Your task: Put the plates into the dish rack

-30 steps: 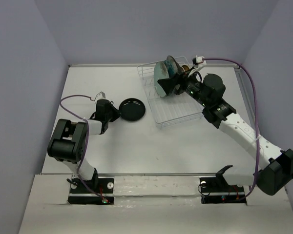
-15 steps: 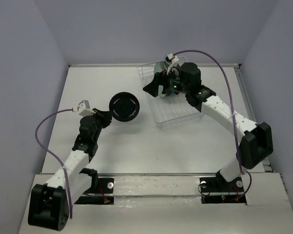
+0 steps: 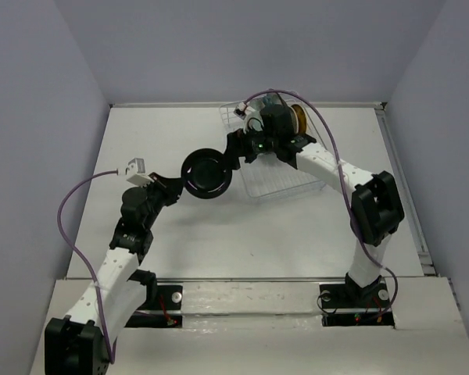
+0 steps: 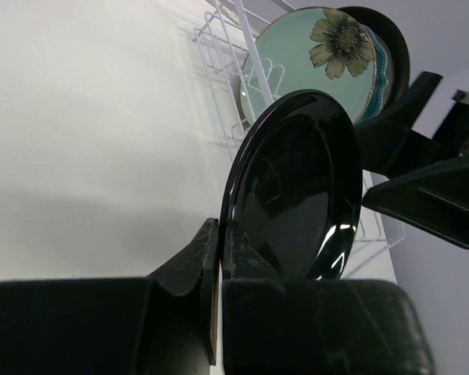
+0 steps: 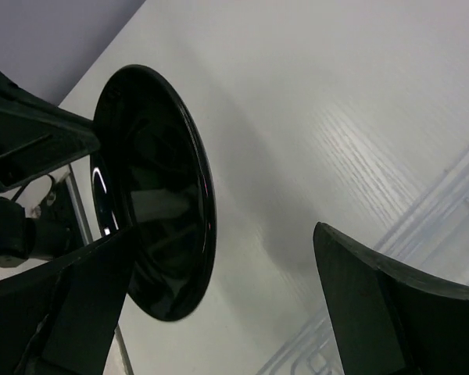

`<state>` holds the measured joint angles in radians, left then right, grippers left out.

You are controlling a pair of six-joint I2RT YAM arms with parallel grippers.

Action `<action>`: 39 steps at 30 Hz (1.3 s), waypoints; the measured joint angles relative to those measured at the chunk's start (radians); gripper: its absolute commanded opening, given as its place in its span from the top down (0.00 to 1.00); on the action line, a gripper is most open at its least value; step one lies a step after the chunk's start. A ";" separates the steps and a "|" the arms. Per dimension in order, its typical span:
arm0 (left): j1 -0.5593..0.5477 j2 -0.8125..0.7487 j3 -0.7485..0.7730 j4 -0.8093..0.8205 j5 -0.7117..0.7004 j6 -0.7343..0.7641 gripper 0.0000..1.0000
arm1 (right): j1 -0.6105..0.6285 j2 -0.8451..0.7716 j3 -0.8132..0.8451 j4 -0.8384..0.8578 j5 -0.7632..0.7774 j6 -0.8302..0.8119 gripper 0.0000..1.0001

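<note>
while left jaws clamp black plate (image 4: 291, 195) | right jaws wide apart

Black plate (image 3: 205, 173): we hold it by its near-left rim in the left gripper (image 3: 178, 187), just left of the dish rack (image 3: 285, 184).
Right gripper (image 3: 236, 148): we see it at the plate's far-right rim.

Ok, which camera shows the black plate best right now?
Left wrist: the black plate is mid-frame, upright, its rim pinched in the left gripper. Right wrist shows it at an angle, near the open right gripper. Top external shows only a small dark disc between both arms.
</note>
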<state>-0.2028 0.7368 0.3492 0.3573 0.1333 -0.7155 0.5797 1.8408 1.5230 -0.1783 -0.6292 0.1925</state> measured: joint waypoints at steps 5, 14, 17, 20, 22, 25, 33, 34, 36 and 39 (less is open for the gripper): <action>0.000 0.001 0.028 0.006 0.066 0.001 0.54 | 0.029 0.081 0.068 0.016 -0.126 0.046 0.93; -0.001 -0.052 0.224 -0.138 0.080 0.109 0.01 | 0.031 -0.012 -0.010 0.105 -0.021 0.130 0.93; 0.000 -0.072 0.315 -0.217 0.058 0.209 0.01 | 0.031 -0.083 -0.015 0.113 0.179 0.116 0.93; 0.000 -0.097 0.346 -0.272 0.011 0.299 0.01 | 0.031 -0.126 0.005 0.119 0.376 0.083 0.93; 0.000 -0.113 0.330 -0.302 -0.008 0.335 0.01 | 0.031 -0.126 0.048 0.121 0.518 0.038 0.93; 0.000 -0.119 0.318 -0.352 -0.011 0.372 0.02 | 0.031 -0.088 0.132 0.127 0.752 -0.050 0.93; 0.000 -0.137 0.309 -0.392 -0.002 0.399 0.02 | 0.031 0.143 0.312 0.141 1.086 -0.245 0.93; -0.002 -0.145 0.309 -0.392 0.000 0.401 0.02 | 0.031 0.173 0.324 0.133 1.106 -0.253 0.93; -0.006 -0.153 0.309 -0.392 0.000 0.401 0.02 | 0.031 0.230 0.336 0.121 1.122 -0.257 0.93; -0.020 -0.159 0.309 -0.393 -0.002 0.404 0.02 | 0.031 0.295 0.345 0.081 1.130 -0.245 0.93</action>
<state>-0.2226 0.5781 0.6579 -0.0353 0.1310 -0.3115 0.6102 2.1361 1.8683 -0.0975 0.5003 -0.0528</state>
